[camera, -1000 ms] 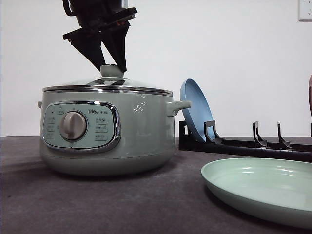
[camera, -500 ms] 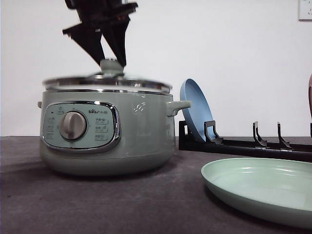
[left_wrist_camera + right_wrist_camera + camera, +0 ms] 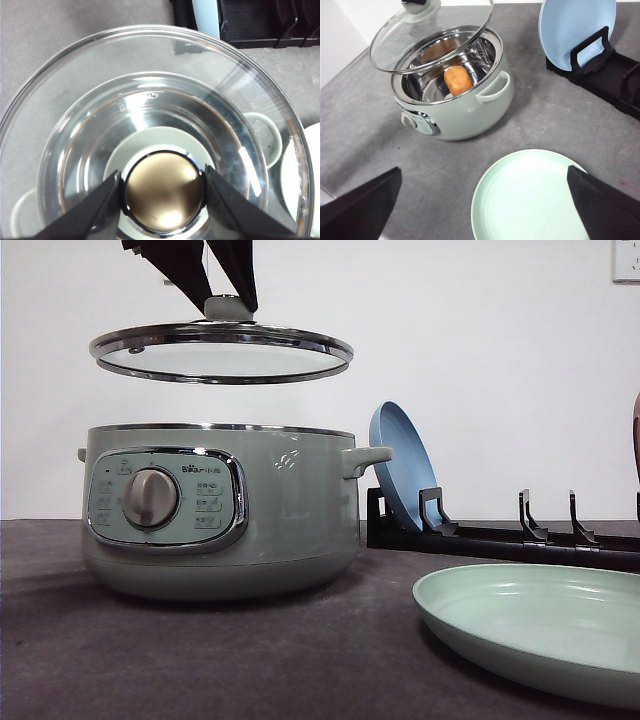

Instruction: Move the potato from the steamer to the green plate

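At upper left of the front view, my left gripper (image 3: 222, 295) clamps the knob of the glass lid (image 3: 221, 352), held above the steamer (image 3: 220, 510) to expose the potato (image 3: 458, 80) inside. My right gripper (image 3: 485, 200) hangs wide open over the green plate (image 3: 530, 197). Grey matte table (image 3: 250, 660), white wall (image 3: 480, 340).

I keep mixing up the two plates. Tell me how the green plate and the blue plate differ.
The green plate is pale mint and lies flat on the table; the blue plate is light blue and stands on edge, leaning in the black rack. Both are round, shallow and empty.
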